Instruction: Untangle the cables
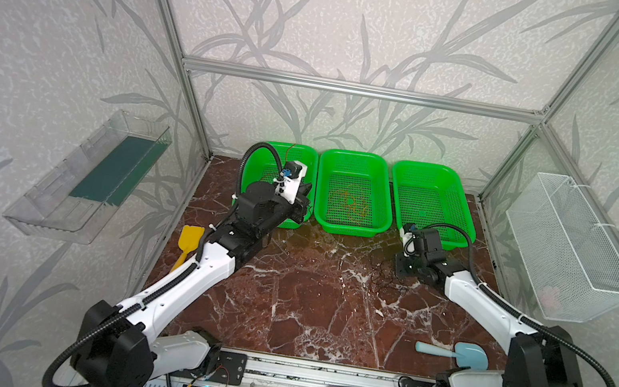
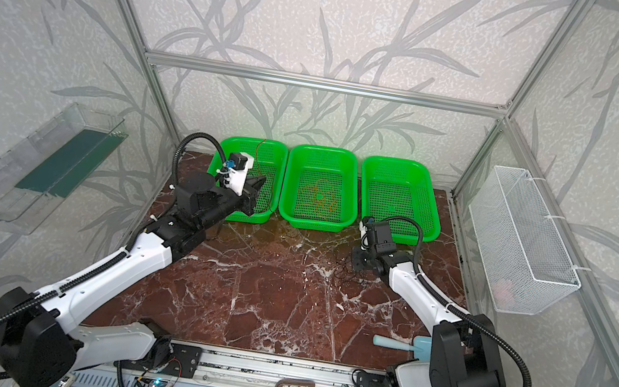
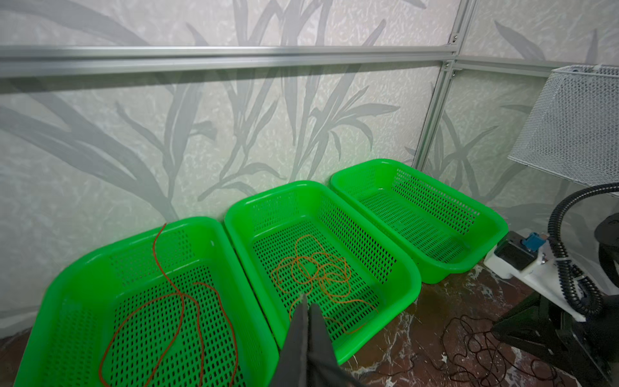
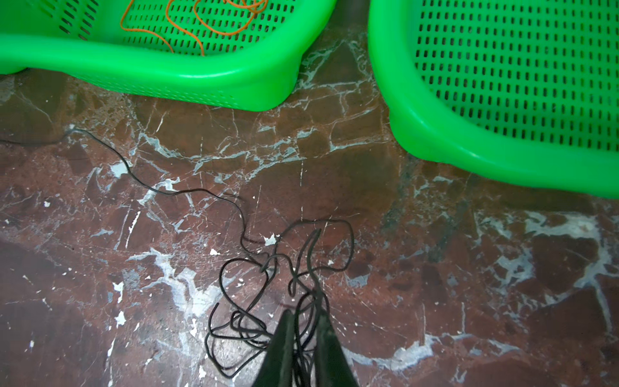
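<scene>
The thin red-brown wire (image 3: pixel 182 301) is laid alone in the left green perforated plastic basket (image 3: pixel 83 264), over which the left gripper (image 3: pixel 306 301) is held closed and empty. The thin orange wire (image 3: pixel 311 271) is coiled alone in the middle green basket (image 3: pixel 368 345). Only the thin black wire (image 4: pixel 296 274) is judged outstanding: it is bunched on the red-brown marble tabletop (image 4: pixel 435 268) before the empty right green basket (image 3: pixel 449 271), its strands below the closing right gripper (image 4: pixel 303 318) jaws.

No text, label, brand, number or sign can be read in any view.
</scene>
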Controlling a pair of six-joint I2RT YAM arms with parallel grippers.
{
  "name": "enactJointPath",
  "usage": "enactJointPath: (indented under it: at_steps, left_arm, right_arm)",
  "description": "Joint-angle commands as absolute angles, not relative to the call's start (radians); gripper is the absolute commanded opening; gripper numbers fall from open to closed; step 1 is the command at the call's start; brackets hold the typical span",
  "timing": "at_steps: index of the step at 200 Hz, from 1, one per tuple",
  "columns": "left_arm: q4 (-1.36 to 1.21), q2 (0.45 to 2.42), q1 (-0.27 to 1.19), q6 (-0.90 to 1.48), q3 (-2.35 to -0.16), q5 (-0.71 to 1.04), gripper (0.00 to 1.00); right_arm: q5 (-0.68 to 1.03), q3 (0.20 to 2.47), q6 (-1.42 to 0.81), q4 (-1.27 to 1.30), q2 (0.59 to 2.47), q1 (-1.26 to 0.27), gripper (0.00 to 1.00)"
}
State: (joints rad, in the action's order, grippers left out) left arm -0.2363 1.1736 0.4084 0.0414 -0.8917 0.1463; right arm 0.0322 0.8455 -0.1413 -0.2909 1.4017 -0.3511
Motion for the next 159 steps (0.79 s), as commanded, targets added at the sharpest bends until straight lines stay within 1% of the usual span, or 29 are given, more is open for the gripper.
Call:
enactJointPath:
  at_steps: [1, 45, 84, 92, 96, 105, 109, 122, 125, 143, 159]
  left_arm:
    - [-0.31, 1.138, 0.398, 0.119, -0.825, 0.14, 0.0]
    - [-0.386, 1.091, 0.393, 0.205, -0.648, 0.073, 0.0]
    - [-0.441, 1.123, 0.387, 0.222, -0.554, 0.024, 0.01]
    - [-0.452, 1.124, 0.387, 0.229, -0.537, 0.001, 0.07]
    - [-0.456, 1.124, 0.386, 0.233, -0.53, -0.011, 0.14]
    - [-0.468, 1.116, 0.383, 0.233, -0.514, -0.023, 0.34]
    - [-0.472, 1.11, 0.383, 0.227, -0.511, -0.027, 0.41]
    - [-0.449, 1.092, 0.383, 0.204, -0.519, -0.038, 0.57]
    - [-0.438, 1.087, 0.381, 0.197, -0.523, -0.037, 0.59]
    - [-0.376, 1.078, 0.382, 0.164, -0.55, -0.032, 0.66]
    - [-0.351, 1.076, 0.381, 0.155, -0.558, -0.02, 0.68]
  right_arm:
    - [0.113, 0.893, -0.096, -0.285, 1.394, -0.348, 0.14]
    - [0.153, 0.917, -0.107, -0.273, 1.428, -0.348, 0.14]
    - [0.194, 0.941, -0.118, -0.266, 1.463, -0.351, 0.13]
    - [0.196, 0.945, -0.119, -0.266, 1.463, -0.351, 0.13]
    - [0.196, 0.945, -0.119, -0.266, 1.463, -0.351, 0.13]
    - [0.198, 0.945, -0.119, -0.261, 1.463, -0.351, 0.12]
    - [0.199, 0.945, -0.119, -0.259, 1.463, -0.352, 0.13]
    - [0.204, 0.948, -0.12, -0.257, 1.469, -0.353, 0.12]
    - [0.204, 0.949, -0.12, -0.258, 1.469, -0.353, 0.12]
    - [0.204, 0.951, -0.121, -0.256, 1.472, -0.356, 0.12]
    - [0.205, 0.957, -0.117, -0.258, 1.471, -0.357, 0.12]
